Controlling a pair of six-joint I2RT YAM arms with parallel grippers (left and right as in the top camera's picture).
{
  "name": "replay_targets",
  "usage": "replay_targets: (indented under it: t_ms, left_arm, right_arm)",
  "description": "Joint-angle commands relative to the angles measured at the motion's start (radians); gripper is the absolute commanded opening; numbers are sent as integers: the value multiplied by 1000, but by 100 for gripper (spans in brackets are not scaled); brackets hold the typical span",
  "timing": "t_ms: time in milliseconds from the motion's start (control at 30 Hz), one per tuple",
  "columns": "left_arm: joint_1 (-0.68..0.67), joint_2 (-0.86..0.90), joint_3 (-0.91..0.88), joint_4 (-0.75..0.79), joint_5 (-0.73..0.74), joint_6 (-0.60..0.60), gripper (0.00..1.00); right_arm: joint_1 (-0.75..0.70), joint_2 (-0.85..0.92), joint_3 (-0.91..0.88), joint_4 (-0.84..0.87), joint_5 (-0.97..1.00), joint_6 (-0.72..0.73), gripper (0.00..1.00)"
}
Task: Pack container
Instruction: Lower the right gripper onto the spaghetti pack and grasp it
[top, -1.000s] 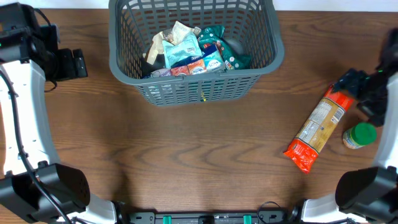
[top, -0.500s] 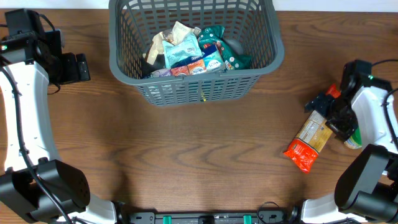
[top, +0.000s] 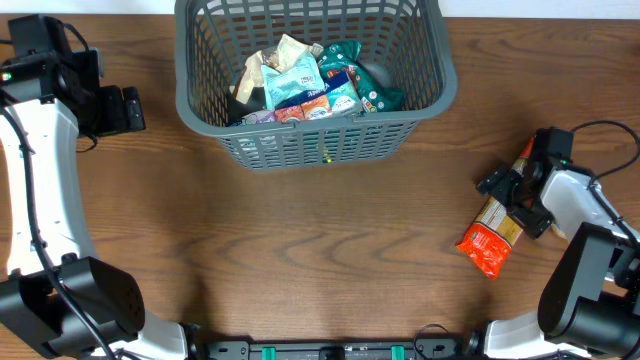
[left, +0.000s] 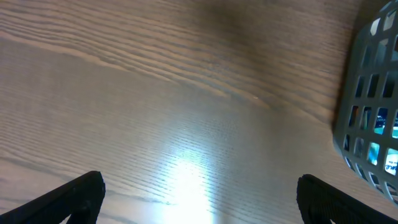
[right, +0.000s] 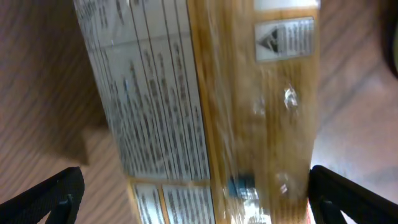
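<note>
The dark grey lattice container (top: 413, 112) stands at the top middle with several grocery packets inside; its side shows in the left wrist view (left: 373, 106). A long orange pasta packet (top: 488, 232) lies at the right. My right gripper (top: 514, 201) is open and straddles the packet's middle, fingers on either side; the packet (right: 205, 106) fills the right wrist view between the fingertips. My left gripper (top: 122, 108) is open and empty over bare table, left of the container. The green-lidded jar is hidden behind my right arm.
The wooden table (top: 320, 260) stretches between container and packet. My right arm lies over the table's right edge area. My left arm runs down the left side.
My right gripper has moved left and down from beside the jar onto the pasta packet and now straddles it. The jar has become hidden. My left arm has barely moved.
</note>
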Motion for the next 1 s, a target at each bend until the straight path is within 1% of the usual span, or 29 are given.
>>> replay_targets:
  t_ms: [0,167,200,267,300,367,467,500,567,633,733,800,867,967]
  left_arm:
    - [2,7,-3,-11,-1,6,99]
    - [2,7,-3,-16,-1,6,99]
    - [2,7,-3,-16,-1,6,99]
    - [2,7,-3,-17,-1,6,99]
    - [2,7,-3,-17,-1,6,99]
    - [2,7,-3,-17,-1,6,99]
    - [2,7,-3,-17,-1,5,99]
    - [2,7,-3,-17,-1,5,99]
    - [2,7,-3,-19,-1,5,99]
    - [2,7,-3,-22,-1,5,99]
    - [2,7,-3,-24,-1,5,98]
    - [2,7,-3,-24,-1,6,99]
    - [2,7,-3,-24,-1,6,99]
    - [2,7,-3,-24,-1,6,99]
  right_arm:
    - [6,-6,-32,51,5,-43,99]
    - [6,-6,-56,85,28,-48,99]
    - [6,-6,-60,91,28,-54,98]
    - [6,-6,-65,97,29,-54,92]
    - [6,-6,-68,99,29,-58,78]
    - [6,-6,-69,97,29,-58,59]
    - [6,-6,-69,98,29,-58,41]
    - [6,-6,-69,98,29,-58,30]
    - [6,-6,-69,98,29,-58,13]
    - [6,-6,-69,101,28,-58,1]
    - [6,-9,-58,104,28,-58,1]
    - [7,-20,-21,97,19,-88,1]
    - [8,-48,43,68,-6,-130,1]
    - [11,-107,198,-16,-51,-209,1]
